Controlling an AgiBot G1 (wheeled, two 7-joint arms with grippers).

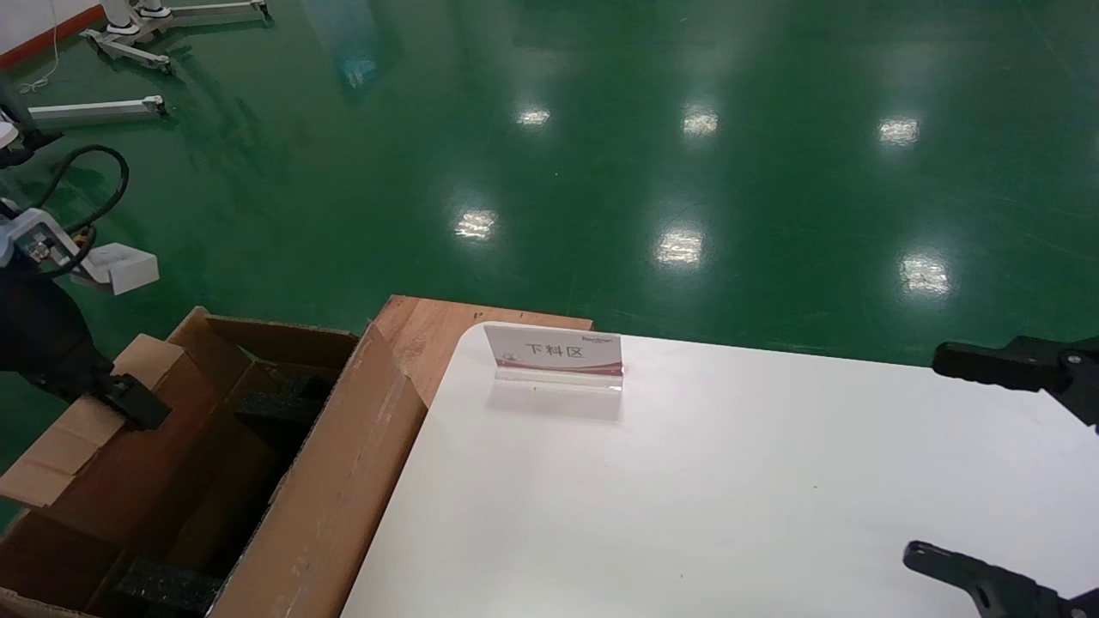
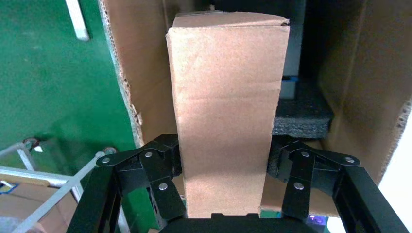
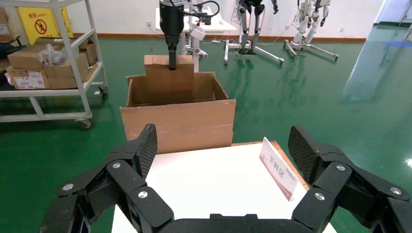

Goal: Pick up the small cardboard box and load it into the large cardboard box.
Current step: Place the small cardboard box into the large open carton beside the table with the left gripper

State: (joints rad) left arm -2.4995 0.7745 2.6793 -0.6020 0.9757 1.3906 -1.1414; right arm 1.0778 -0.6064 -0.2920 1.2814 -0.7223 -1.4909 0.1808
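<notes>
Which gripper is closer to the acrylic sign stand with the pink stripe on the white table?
The right. The right gripper, open, hovers over the white table's right edge, apart from the sign stand. The left gripper is farther, holding the small light-tan cardboard box over the large brown corrugated carton.

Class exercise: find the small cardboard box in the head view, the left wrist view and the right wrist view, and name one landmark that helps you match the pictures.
Head view: the small cardboard box is at far left, held by the left gripper over the large cardboard box.
Left wrist view: centre, upright between the fingers.
Right wrist view: upper centre, far off, dipping into the carton.
Shared landmark: the carton's brown flaps.
</notes>
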